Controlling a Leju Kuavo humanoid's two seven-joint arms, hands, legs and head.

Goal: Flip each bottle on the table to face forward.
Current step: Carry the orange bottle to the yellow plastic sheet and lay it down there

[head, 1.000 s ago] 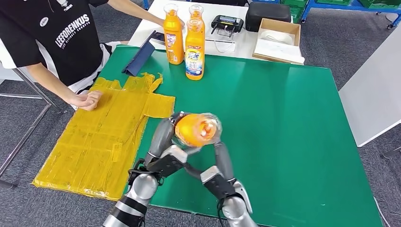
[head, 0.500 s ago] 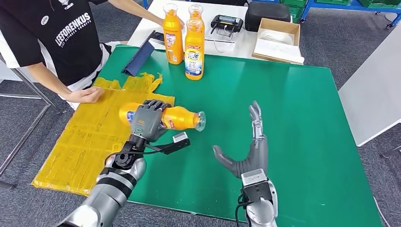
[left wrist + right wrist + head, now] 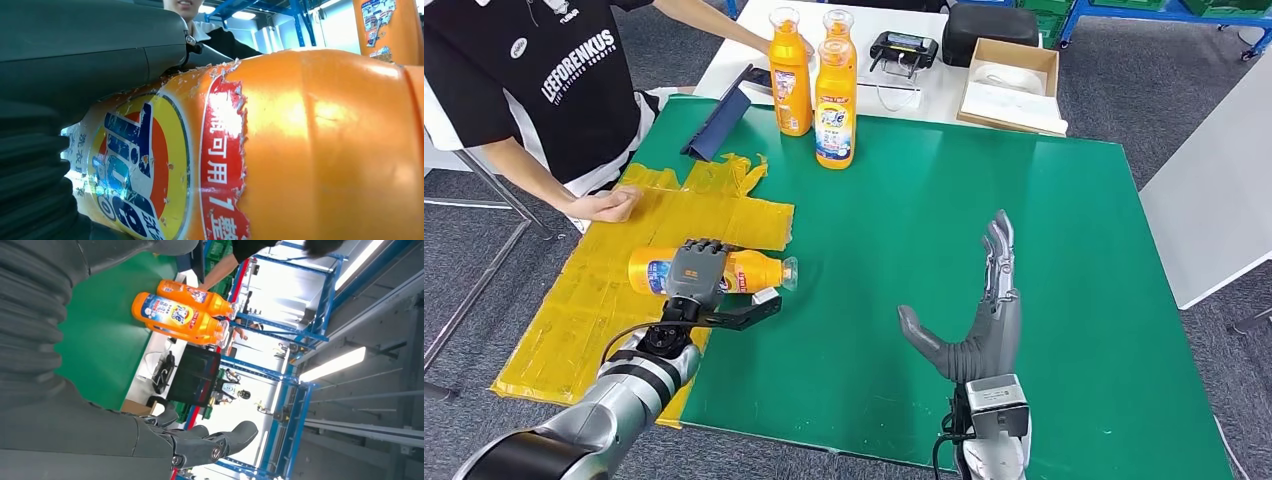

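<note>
Bottle [image 3: 724, 272] in the left hand [image 3: 696, 270] lies on its side, over the yellow sheet [image 3: 614, 300] near the green table's [image 3: 1044, 260] left edge, its clear cap pointing right toward the bare green. The left hand's fingers wrap over the bottle's middle, gripping it; in the left wrist view the orange body and its chipped blue, red and yellow label [image 3: 135, 170] sit right against the hand. Whether the bottle rests on the sheet or is held just above it cannot be told.

The right hand [image 3: 979, 320] is released, fingers stretched toward the far side, thumb out to the left, holding nothing. It hangs over the near middle of the green surface, well apart from the bottle, with wide bare green around it to the right and far sides.

Three more orange bottles [image 3: 836, 95] stand upright together at the far edge, just beside a dark blue folder [image 3: 719, 125]. A person's hand [image 3: 609, 203] rests on the far left corner of the yellow sheet. Beyond the far edge, a cardboard box [image 3: 1014, 85] sits on a white table [image 3: 744, 40].
</note>
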